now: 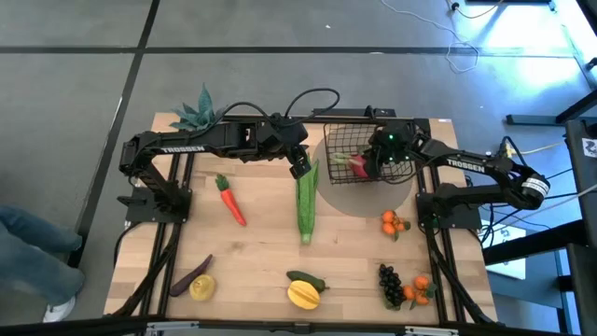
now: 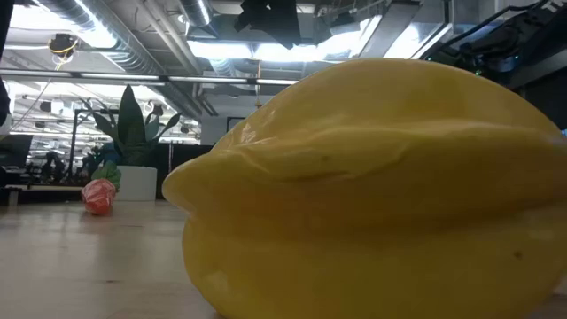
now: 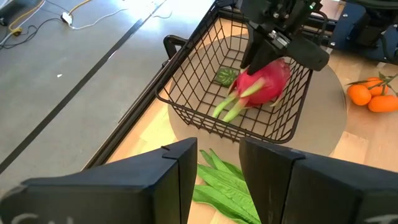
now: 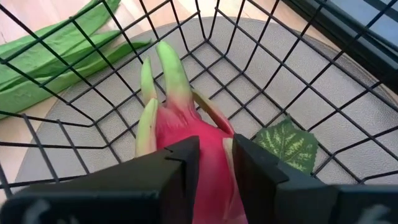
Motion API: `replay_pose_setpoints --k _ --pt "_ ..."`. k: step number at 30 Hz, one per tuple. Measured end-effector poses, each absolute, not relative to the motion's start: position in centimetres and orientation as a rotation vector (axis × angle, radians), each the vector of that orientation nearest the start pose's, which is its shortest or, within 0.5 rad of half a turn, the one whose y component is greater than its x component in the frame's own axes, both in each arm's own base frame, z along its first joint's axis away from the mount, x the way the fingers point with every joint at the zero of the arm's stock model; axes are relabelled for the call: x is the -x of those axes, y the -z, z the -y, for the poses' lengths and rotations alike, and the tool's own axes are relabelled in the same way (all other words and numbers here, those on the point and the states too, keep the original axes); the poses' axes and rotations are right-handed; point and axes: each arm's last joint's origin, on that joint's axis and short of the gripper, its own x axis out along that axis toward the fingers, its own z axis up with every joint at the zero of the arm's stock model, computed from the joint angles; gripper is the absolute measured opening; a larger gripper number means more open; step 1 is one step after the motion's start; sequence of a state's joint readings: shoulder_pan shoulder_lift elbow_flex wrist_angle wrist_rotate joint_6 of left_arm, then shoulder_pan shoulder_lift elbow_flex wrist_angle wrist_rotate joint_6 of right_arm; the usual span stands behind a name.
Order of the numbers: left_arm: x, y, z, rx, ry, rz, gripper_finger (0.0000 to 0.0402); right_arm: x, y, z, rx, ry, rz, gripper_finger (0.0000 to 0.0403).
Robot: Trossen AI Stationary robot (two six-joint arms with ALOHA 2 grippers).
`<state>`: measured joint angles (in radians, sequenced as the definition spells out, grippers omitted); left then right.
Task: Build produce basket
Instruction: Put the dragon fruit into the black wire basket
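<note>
Two arms of mine meet at the far middle of the wooden table (image 1: 270, 252). The basket (image 1: 354, 154) is the biggest piece — black wire mesh, sitting on a round grey mat (image 1: 368, 196) at the far right centre. My right gripper (image 4: 214, 165) reaches down inside it, fingers narrowed around the pink dragon fruit, whose pale green scale tips point toward the basket's left wall; a small green leaf (image 4: 287, 146) lies on the basket floor just beside it. The long green corn (image 1: 307, 201) lies lengthwise just left of the mat, and my left gripper (image 1: 300, 168) hangs over its far end, fingers a narrow gap apart — whether they touch the husk, I cannot tell. A spiky blue-green plant (image 1: 199, 114) stands at the far left corner. The carrot (image 1: 229, 199) lies left of the corn. Along the near edge lie the eggplant (image 1: 191, 275) touching the lemon (image 1: 202, 287), the star fruit against the green pepper (image 1: 308, 279), then dark grapes (image 1: 390, 283) beside one orange cluster (image 1: 423, 287); another cluster (image 1: 394, 223) sits beside the mat.
</note>
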<state>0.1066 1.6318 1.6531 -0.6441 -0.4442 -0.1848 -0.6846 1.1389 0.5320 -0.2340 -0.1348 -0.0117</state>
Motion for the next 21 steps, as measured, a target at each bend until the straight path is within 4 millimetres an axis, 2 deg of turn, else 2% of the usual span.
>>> replay_pose_setpoints --k 6,17,21 --pt "-35.3 -37.7 -5.0 0.066 -0.587 -0.570 0.0109 -16.5 -18.1 12.9 -0.310 0.504 -0.785 0.0009" --pt "-35.3 -37.7 -5.0 0.065 -0.586 -0.571 0.0109 -16.5 -19.1 13.1 -0.277 0.574 -0.698 0.0000" --pt "-35.3 -37.7 -5.0 0.065 -0.587 -0.571 0.0109 -16.4 -19.5 12.9 -0.279 0.545 -0.676 0.0000"
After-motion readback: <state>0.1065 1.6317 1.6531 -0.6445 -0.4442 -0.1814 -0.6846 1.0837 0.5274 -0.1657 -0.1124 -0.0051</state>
